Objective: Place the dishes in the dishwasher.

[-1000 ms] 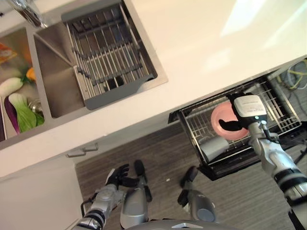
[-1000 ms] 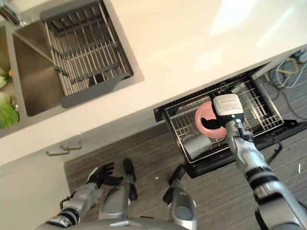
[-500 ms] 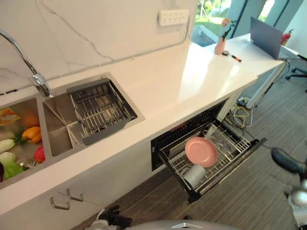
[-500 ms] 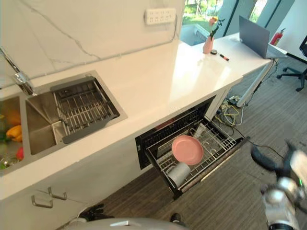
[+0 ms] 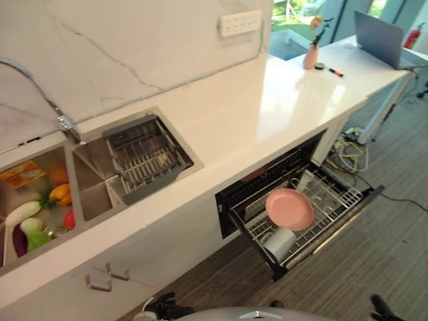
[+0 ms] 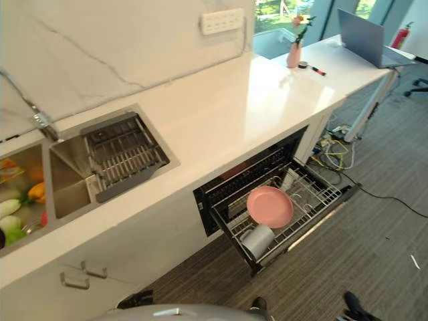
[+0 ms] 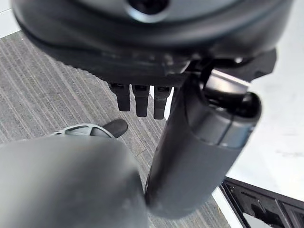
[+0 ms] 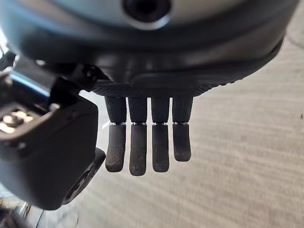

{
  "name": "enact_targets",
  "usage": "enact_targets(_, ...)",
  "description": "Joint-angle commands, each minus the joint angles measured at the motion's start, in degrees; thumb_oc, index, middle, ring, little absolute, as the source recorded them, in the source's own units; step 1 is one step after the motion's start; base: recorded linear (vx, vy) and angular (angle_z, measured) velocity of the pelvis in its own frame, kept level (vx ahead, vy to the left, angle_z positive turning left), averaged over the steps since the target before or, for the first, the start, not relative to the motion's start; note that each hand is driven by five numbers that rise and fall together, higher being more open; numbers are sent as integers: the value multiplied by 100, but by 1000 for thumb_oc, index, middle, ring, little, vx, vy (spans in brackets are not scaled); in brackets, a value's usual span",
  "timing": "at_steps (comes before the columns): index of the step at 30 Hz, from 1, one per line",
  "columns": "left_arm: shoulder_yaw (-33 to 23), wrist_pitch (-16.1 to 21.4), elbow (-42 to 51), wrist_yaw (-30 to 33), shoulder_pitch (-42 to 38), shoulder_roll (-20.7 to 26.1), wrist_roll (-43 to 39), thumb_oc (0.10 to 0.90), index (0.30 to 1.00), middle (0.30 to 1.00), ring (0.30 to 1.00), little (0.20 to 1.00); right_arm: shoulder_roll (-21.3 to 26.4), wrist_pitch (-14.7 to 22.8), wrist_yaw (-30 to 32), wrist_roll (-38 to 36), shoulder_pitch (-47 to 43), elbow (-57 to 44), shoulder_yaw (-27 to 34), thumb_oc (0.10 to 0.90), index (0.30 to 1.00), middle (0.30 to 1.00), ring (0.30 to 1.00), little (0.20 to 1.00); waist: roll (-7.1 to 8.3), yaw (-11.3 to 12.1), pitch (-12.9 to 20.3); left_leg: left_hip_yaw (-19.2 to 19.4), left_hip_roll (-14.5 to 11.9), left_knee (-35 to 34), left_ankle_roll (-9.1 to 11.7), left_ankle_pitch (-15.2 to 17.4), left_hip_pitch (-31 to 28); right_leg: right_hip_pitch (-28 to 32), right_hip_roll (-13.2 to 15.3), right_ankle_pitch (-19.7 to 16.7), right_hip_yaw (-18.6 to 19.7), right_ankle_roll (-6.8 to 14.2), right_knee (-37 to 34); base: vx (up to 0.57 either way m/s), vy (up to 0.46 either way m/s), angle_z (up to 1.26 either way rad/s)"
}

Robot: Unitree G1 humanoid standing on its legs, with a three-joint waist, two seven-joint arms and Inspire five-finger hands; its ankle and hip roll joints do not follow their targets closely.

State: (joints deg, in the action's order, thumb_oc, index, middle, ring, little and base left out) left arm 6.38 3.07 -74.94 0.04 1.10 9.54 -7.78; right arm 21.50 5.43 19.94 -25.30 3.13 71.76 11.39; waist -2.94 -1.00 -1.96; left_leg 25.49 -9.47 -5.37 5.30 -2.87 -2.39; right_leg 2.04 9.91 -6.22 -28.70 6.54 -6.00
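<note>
— Right hand: what is it holding?
— Nothing; its fingers hang straight and relaxed over the floor. Left hand hangs low too, fingers loose, empty.
— And the dishwasher rack?
— Pulled out under the counter, with a pink plate standing tilted in it and a grey cup just in front.
— How near are the hands?
— Well apart from the rack.
— Other containers?
— Sink holds a wire basket; the basin beside it holds vegetables.

Rack: I see it at four o'clock, under the counter.
Plate: in rack.
Cup: in rack, at seven o'clock of plate.
Sink: nine o'clock.
</note>
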Motion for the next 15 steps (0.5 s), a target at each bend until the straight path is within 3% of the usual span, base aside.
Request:
enact_targets(1, 102, -10, -266, 75, -152, 71, 13, 800, 900, 900, 900, 900, 196, 305, -148, 347, -813, -96, -208, 400, 300, 300, 300, 300, 170, 334, -220, -139, 91, 37, 61, -115, 152, 521, 150, 523, -346, 364, 132, -37, 50, 41)
enact_targets(4, 151, -8, -234, 60, -145, 77, 61, 800, 900, 900, 900, 900, 79, 122, -359, 871, -976, 26, -742, 400, 300, 300, 300, 300, 147, 448, -238, -309, 137, 37, 51, -144, 272, 562, 172, 523, -560, 361, 131, -26, 34, 42)
enact_targets(9, 333, -3, -107, 29, -214, 88, 140, 800, 900, 900, 900, 900, -313, -187, -668, 2811, -1381, -265, -2406, 400, 300, 300, 300, 300, 132, 897, -372, -754, 247, 37, 52, -252, 605, 691, 214, 552, -1074, 323, 143, -36, 31, 52)
enact_targets(15, 417, 32, 68, 19, -83, 162, 219, 800, 900, 900, 900, 900, -262, -195, -683, 4057, -2011, -798, -3384, 400, 300, 300, 300, 300, 255, 1273, -407, -1038, 341, 37, 41, -320, 815, 775, 194, 577, -1418, 320, 161, 9, 28, 73)
